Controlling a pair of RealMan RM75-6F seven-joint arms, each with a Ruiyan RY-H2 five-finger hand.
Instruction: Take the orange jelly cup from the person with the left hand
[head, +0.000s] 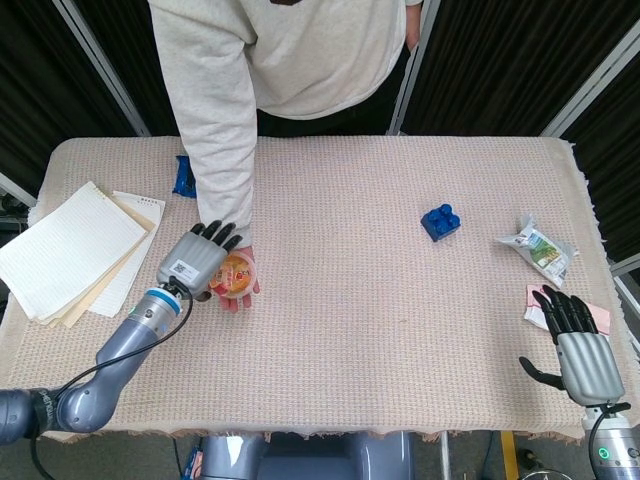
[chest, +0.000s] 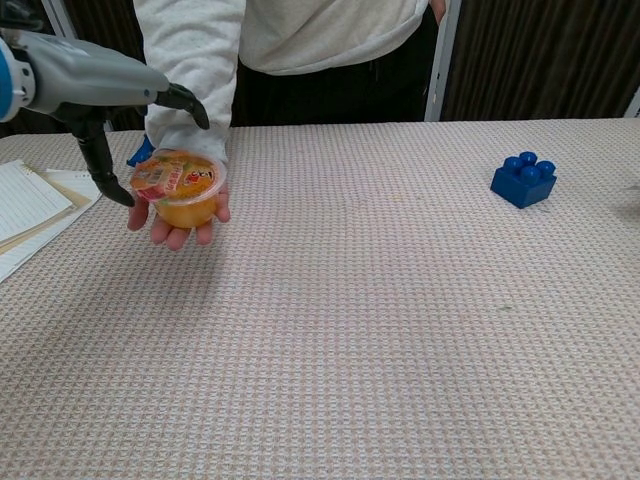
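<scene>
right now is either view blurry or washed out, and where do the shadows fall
Head view: sharp, evenly lit, no glare; dark backdrop behind the table. Chest view: also sharp, with a soft shadow on the cloth beneath the person's hand and orange jelly cup; the left hand is cut off by the frame's left edge.
</scene>
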